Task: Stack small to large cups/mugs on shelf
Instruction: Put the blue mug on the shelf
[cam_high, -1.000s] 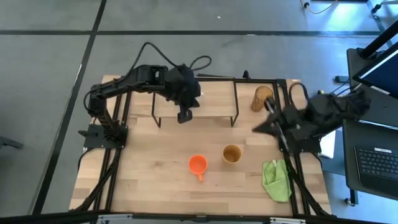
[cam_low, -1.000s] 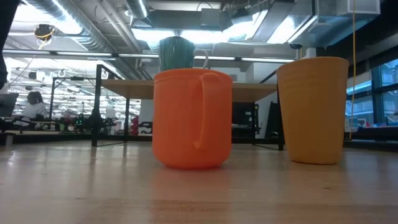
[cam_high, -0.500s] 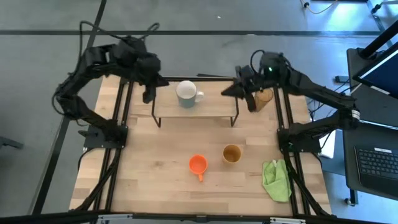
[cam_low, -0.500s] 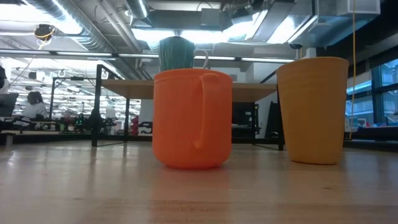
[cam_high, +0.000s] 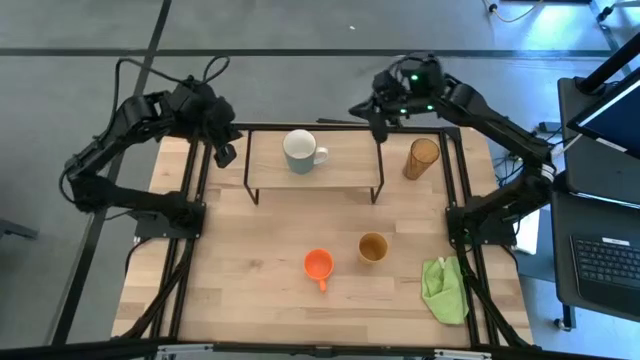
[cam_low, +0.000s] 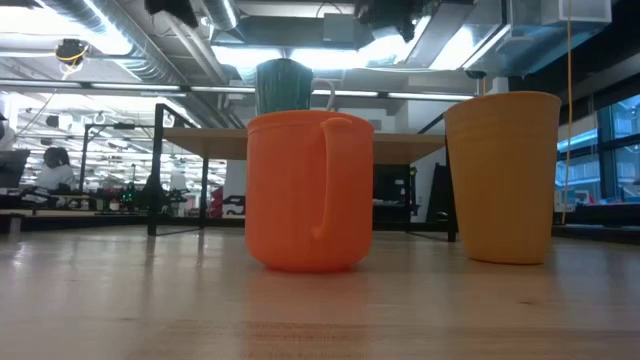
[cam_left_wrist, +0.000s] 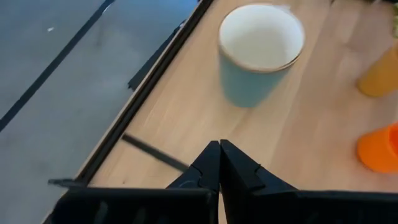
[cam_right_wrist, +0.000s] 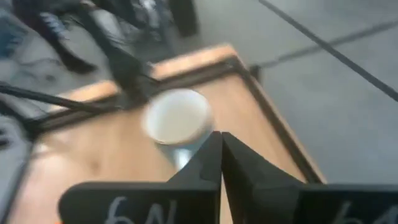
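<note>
A teal mug stands upright on the low wooden shelf at the table's far side, its handle toward the right. Right of the shelf stands the amber tumbler, on the tabletop. Nearer the front sit the orange mug and the tan cup. My left gripper hangs shut in the air beyond the shelf's left end, clear of the mug. My right gripper hangs shut over the shelf's far right corner, holding nothing, with the mug ahead of it.
A crumpled green cloth lies at the table's near right. Black frame rails run along the table's left and right sides. In the low view the orange mug and tan cup stand in front of the shelf board.
My left gripper has drawn away from over the shelf's middle toward the table's far left corner, uncovering the teal mug on the shelf. My right gripper has swung from the table's right side toward the far edge, ending by the shelf's far right corner. The cups have stayed put.
</note>
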